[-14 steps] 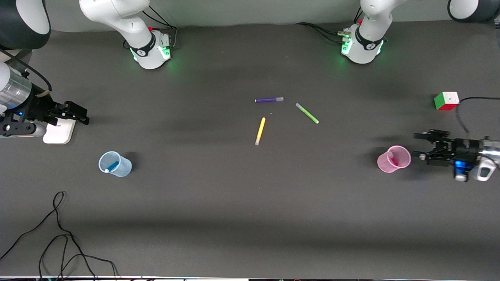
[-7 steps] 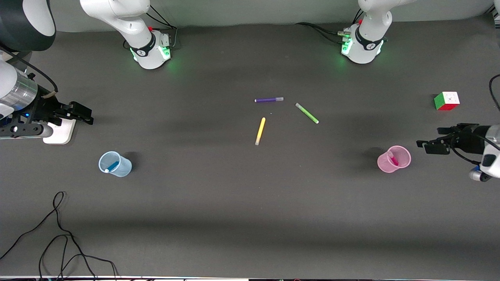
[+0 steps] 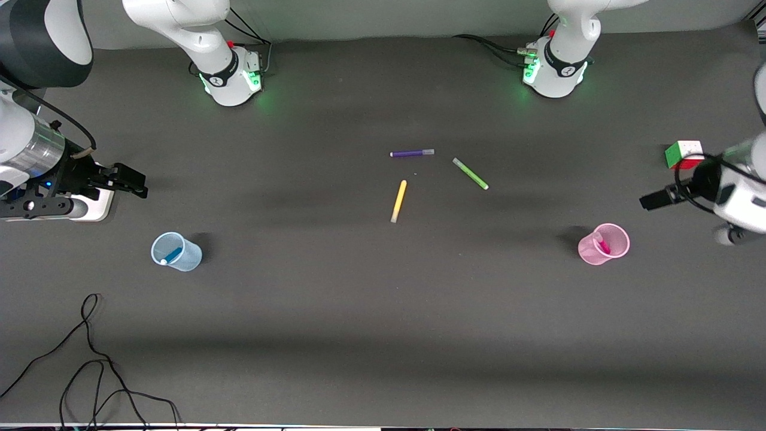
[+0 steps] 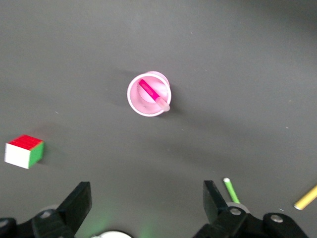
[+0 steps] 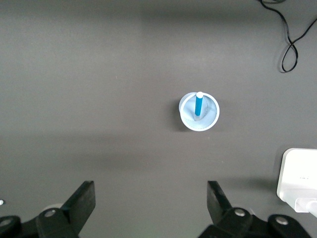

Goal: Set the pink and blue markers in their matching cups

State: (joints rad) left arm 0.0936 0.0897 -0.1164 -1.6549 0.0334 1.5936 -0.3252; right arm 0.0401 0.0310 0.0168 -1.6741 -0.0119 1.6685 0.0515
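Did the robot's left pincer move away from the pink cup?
Yes. The left pincer, open, pulled back from the pink cup and now sits closer to the colored cube.

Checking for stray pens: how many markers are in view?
5. Blue marker in blue cup; pink marker in pink cup; purple, green, yellow mid-table.

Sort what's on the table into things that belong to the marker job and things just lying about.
Job:
pink marker, in the pink cup
blue marker, in the blue cup

Lying about:
purple pen
green pen
yellow pen
cube
white box
cable
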